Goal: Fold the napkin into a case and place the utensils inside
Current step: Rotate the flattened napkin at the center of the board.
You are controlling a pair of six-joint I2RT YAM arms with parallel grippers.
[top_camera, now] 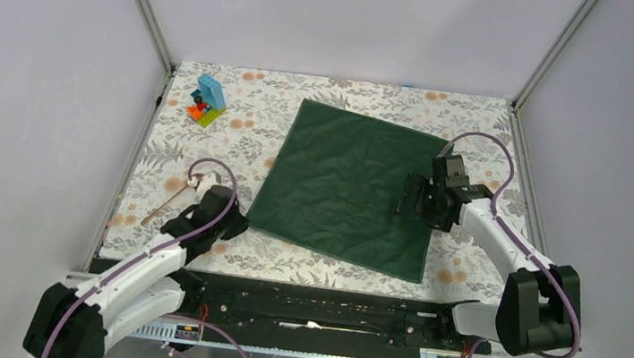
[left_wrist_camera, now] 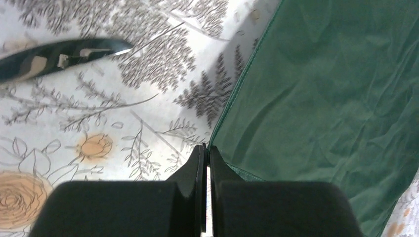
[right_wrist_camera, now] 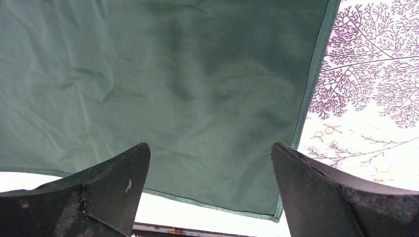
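The napkin [top_camera: 348, 187] lies spread flat and nearly square on the floral-covered worktop [top_camera: 313, 264], turned a little askew, so it has no real long axis yet. The fold will have to give it one.

The left claw [left_wrist_camera: 205, 158] is clenched right at the napkin's near left corner. The hem runs into the seam between its tips, and it seems to have nipped the cloth there. From this claw, the whole cloth stretches away ahead and to the right.

The right claw [right_wrist_camera: 210, 148] hangs released, jaws wide, above the napkin's right side. The right hem passes just inside its right finger [right_wrist_camera: 321, 192], and the near right corner sits behind the tips, toward the arm's base.

I judge that the left arm is placed to carry its corner across, while the right must drop or draw back to reach its own.

One utensil [left_wrist_camera: 59, 59] lies ahead and left of the left claw, off the cloth.
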